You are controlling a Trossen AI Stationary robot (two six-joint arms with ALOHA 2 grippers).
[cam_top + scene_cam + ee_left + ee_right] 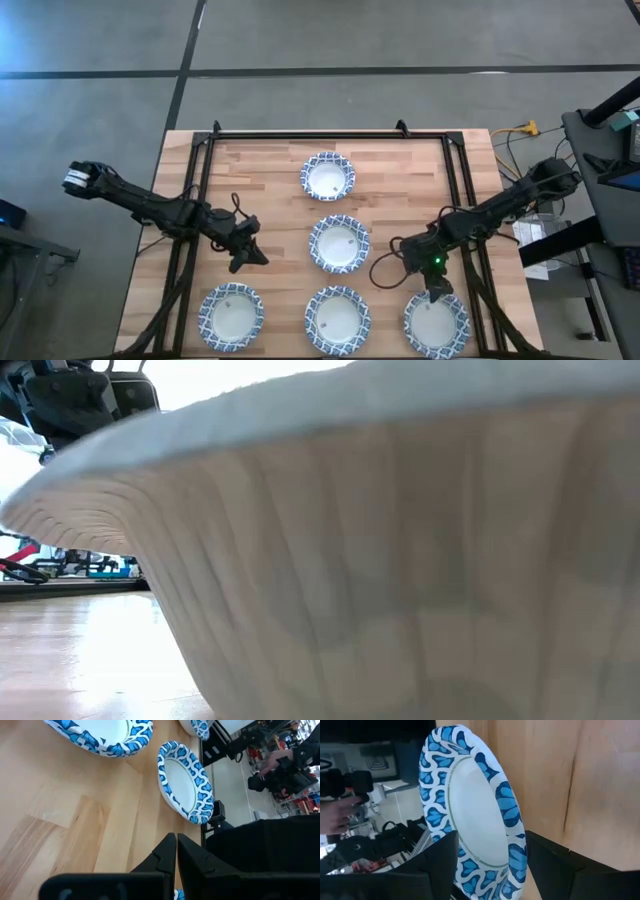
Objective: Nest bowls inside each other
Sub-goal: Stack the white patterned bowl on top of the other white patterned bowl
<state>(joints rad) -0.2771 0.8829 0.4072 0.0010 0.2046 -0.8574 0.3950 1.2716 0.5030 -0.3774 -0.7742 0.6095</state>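
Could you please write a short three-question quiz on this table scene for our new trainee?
1. How many bowls show in the high view?
2. True or false: the left pincer is gripping a bowl.
3. Which bowl is the right pincer at? A) the far bowl B) the middle bowl C) the near right bowl

Key
1. Five, all lying singly on the table: none nested yet.
2. False. Its fingers are shut on nothing, over bare wood.
3. C. Its open fingers straddle that bowl's rim.
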